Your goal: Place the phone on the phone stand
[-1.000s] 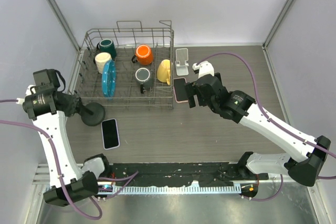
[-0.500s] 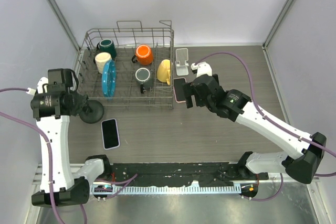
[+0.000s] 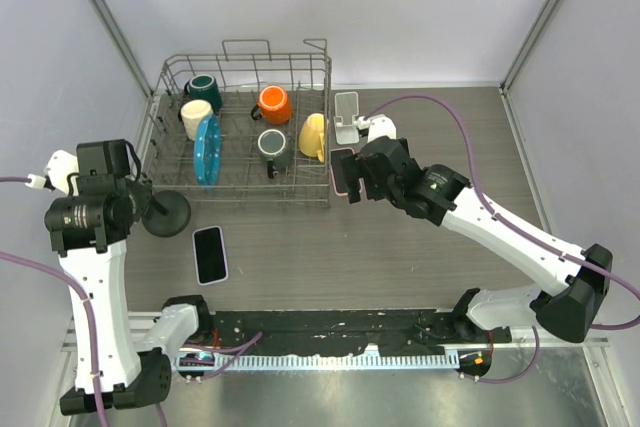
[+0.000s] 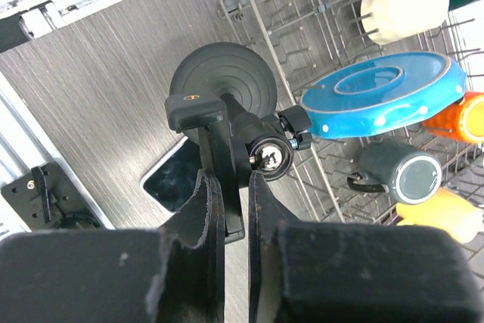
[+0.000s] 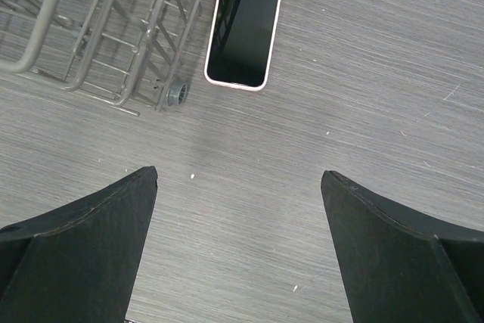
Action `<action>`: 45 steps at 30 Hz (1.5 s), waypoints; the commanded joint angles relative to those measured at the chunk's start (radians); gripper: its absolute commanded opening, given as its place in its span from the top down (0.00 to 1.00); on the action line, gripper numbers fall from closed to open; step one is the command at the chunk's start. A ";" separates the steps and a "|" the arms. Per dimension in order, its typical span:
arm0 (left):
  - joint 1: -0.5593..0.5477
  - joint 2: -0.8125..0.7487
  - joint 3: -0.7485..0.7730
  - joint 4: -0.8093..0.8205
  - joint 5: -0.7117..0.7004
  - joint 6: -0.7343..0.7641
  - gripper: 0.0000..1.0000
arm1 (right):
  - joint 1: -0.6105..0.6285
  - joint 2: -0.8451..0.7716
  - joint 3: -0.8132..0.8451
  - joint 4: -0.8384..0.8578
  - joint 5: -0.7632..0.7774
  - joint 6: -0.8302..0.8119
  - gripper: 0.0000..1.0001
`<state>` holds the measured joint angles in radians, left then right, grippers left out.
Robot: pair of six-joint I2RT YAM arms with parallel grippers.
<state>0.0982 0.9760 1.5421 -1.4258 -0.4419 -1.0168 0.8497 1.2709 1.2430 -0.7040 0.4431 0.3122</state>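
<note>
Gripping the black phone stand (image 4: 223,77) with left fingers (image 4: 200,225), right fingers (image 5: 83,232) spread wide near pink-cased phone (image 5: 243,24).

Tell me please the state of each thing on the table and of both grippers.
Black stand, gripped at its arm.
Left gripper, shut on the black stand.
Right gripper, open, empty.
Pink phone, flat, screen dark, beside the rack.
Black phone, flat, screen dark.
White stand, upright, empty.
Rack, holding cups and a plate.
</note>
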 commanded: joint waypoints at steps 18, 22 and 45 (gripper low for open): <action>-0.025 -0.131 -0.031 -0.050 0.136 0.245 1.00 | 0.006 -0.013 0.032 0.029 -0.015 -0.001 0.05; -0.045 -0.160 -0.069 0.021 0.296 0.319 1.00 | 0.006 -0.015 0.026 0.023 -0.006 0.010 0.05; -0.564 -0.125 -0.376 0.419 0.467 0.132 1.00 | 0.182 -0.004 -0.108 0.092 -0.095 0.082 0.05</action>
<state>-0.2939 0.8383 1.1709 -1.1847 0.1448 -0.7654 0.9485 1.2335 1.1000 -0.6632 0.3206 0.3550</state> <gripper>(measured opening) 0.104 0.952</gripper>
